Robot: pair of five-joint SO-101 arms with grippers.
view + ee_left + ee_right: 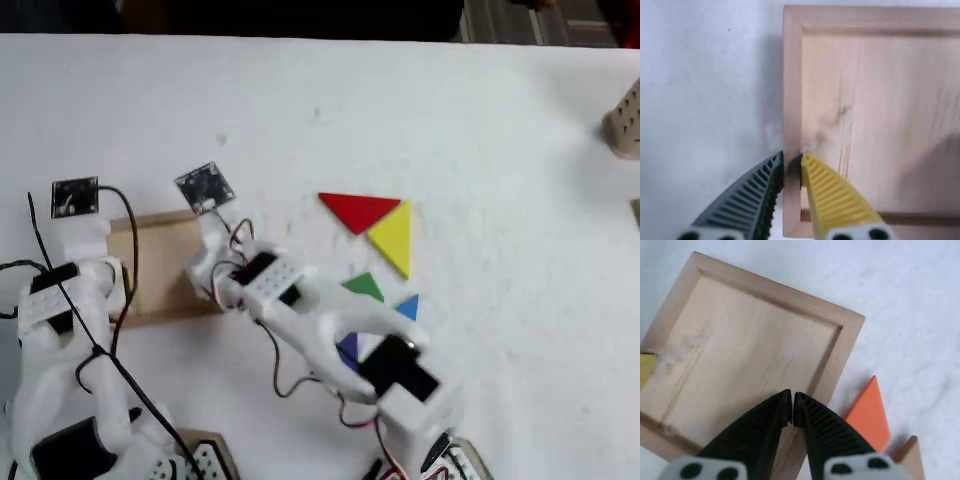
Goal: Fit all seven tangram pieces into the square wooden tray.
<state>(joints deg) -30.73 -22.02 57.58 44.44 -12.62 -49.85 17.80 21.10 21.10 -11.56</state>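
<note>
1. Left hand [791, 162] clenches the wooden tray [875, 20] by its rim, one finger each side.
2. Right hand [792, 407] hangs above the tray, clenched on nothing.
3. Red triangle [355, 208] and yellow triangle [395, 238] lie side by side on the desk [480, 120], apart from the tray.

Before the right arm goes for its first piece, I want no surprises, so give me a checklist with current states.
1. Floor of the wooden tray free of pieces: ok.
2. Tray steadied, with the left gripper clamped on its rim: ok.
3. The right gripper open for a grasp: not ok, shut and empty.
4. The orange triangle flat beside the tray: ok.
5. All seven pieces located: cannot tell, the right arm hides part of the spread.
</note>
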